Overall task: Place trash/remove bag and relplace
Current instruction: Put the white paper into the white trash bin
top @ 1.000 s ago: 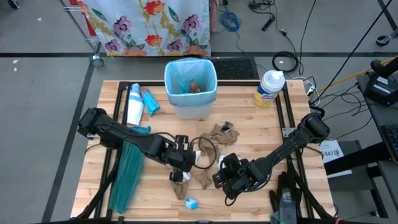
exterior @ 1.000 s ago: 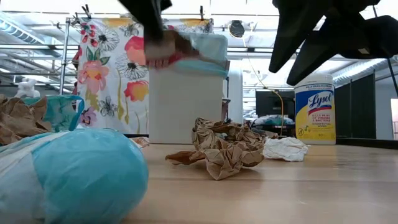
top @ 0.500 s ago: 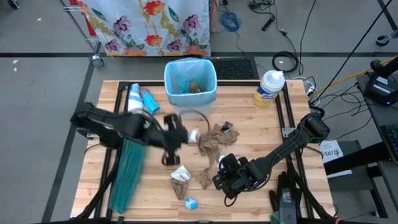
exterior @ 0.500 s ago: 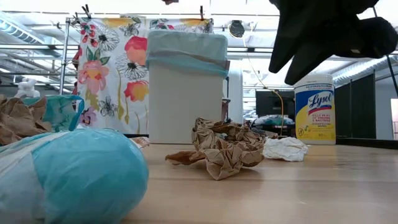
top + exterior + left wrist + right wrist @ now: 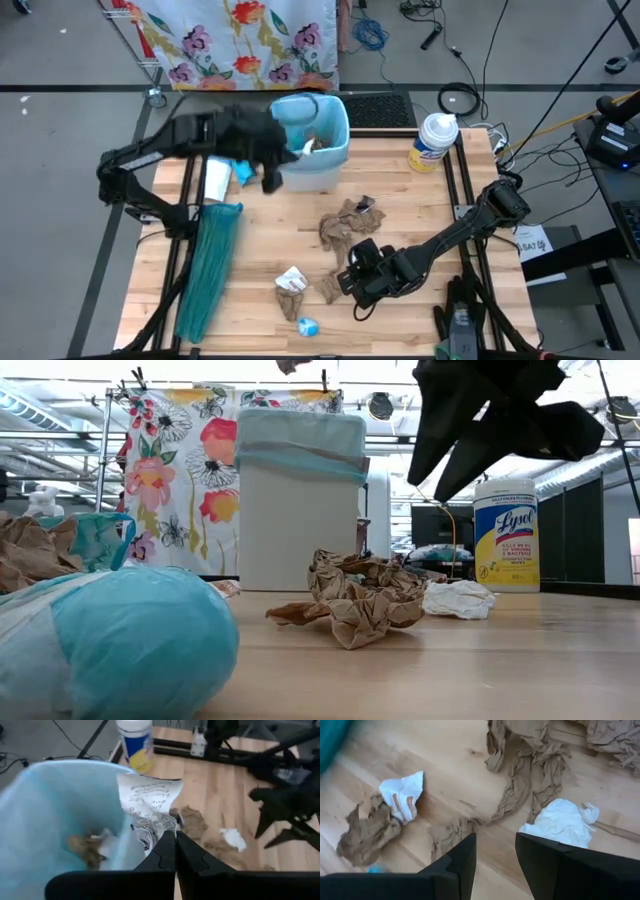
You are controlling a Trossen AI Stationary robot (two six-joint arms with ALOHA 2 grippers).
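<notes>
The left arm is now reaching across to the bin [image 5: 306, 140] at the table's far edge, where a second ago it was stretched low over the middle of the table among the scraps. Its left gripper [image 5: 300, 148] is hanging over the bin's near rim, fingers pressed together and pinching a crumpled sheet of printed white paper [image 5: 148, 802], which is sticking up above the pale-blue bag [image 5: 50, 805] lining the bin. Brown scraps [image 5: 87, 843] are lying at the bottom of that liner.

The right arm is staying much where it was, its elbow out at the table's right side. Its right gripper [image 5: 352, 283] is hovering above the boards with its fingers [image 5: 462, 860] spread apart, holding nothing. Just ahead of it a white paper wad [image 5: 561, 821] and a long twisted brown paper towel [image 5: 522, 780] are lying on the wood, and a white wrapper [image 5: 401, 795] is touching another brown wad [image 5: 367, 831].

The darker teal bag [image 5: 205, 270] is lying stretched along the table's left side. A small blue scrap [image 5: 307, 325] is sitting near the front edge. A wipes canister [image 5: 433, 142] is standing at the far right corner.
</notes>
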